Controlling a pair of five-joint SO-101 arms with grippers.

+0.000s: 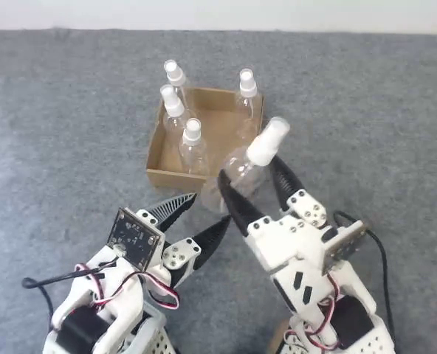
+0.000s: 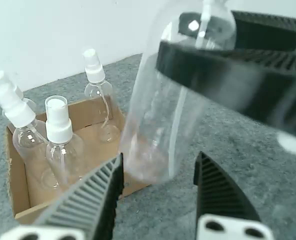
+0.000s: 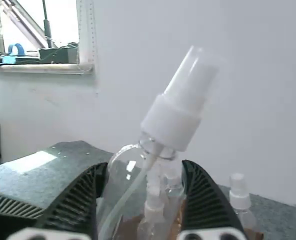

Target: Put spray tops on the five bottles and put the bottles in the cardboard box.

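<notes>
From above, you have the box (image 1: 176, 177) in the middle of the grey surface (image 1: 71, 147), with four bottles (image 1: 193, 140) standing in it, each with a white top on: two at the far left corner, one in front of them, and one at the far right corner. Your right hand (image 1: 246, 167) is just in front of the box's near right corner and pinches the fifth bottle (image 1: 244, 174) around its body. That bottle is tilted, and its top (image 1: 266, 144) leans over the box's right side. Your left hand (image 1: 211, 208) sits just beside it on the near side, with its fingers spread and holding nothing. From the left wrist, you see the left hand (image 2: 160, 160) wide apart with the bottle's (image 2: 158, 115) base between and just beyond the fingertips, not touching them. A black finger (image 2: 223, 75) of the right hand crosses the bottle's upper body. The box (image 2: 23, 212) lies behind with the four bottles (image 2: 58, 135) inside it. From the right wrist, your right hand (image 3: 144, 170) clamps the clear bottle (image 3: 128, 170) on both sides below the neck. The top (image 3: 180, 110) is seated on the neck and slants away from the camera. You cannot tell whether the base clears the surface.
</notes>
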